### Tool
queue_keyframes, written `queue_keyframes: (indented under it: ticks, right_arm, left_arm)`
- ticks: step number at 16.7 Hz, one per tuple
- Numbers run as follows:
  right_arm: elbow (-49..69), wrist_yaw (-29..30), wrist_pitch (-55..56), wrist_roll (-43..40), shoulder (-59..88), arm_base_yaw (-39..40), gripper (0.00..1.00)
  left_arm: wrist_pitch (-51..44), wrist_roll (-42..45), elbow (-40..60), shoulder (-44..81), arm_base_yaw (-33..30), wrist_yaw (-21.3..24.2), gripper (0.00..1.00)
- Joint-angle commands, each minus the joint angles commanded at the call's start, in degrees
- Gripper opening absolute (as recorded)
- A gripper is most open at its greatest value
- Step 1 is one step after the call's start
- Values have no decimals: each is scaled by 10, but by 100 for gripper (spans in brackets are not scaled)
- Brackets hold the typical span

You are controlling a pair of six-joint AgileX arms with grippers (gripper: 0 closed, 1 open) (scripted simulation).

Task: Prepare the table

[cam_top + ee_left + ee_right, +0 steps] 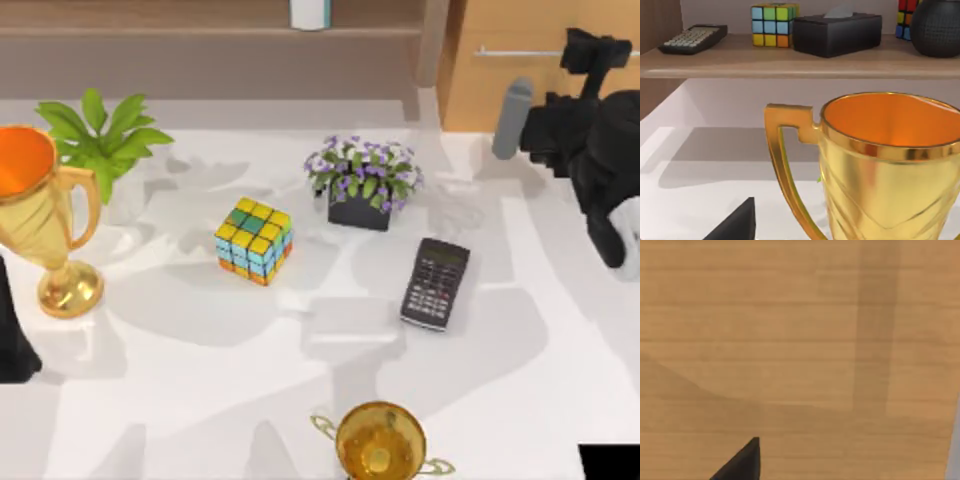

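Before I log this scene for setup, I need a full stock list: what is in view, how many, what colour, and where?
table: one, white, under everything.
trophy: two, gold; one at the left edge, one at the near edge.
cube: one, multicoloured, centre-left.
flower pot: one, black with purple blooms, centre.
calculator: one, black, right of centre.
green plant: one, far left.
shelf: one, brown, holding a calculator, cubes, a black tissue box.
cabinet: one, light brown, far right.
right arm: black, right edge.
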Motion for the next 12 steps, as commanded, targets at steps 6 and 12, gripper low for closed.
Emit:
queue_keyframes:
  ticks: [6,12]
  right_arm:
    - [-36,-2,39,-1,-12,8,100]
    - [-91,10,42,-1,-32,3,100]
  left_arm:
    - [0,0,0,0,0,0,100]
    - [0,0,0,0,0,0,100]
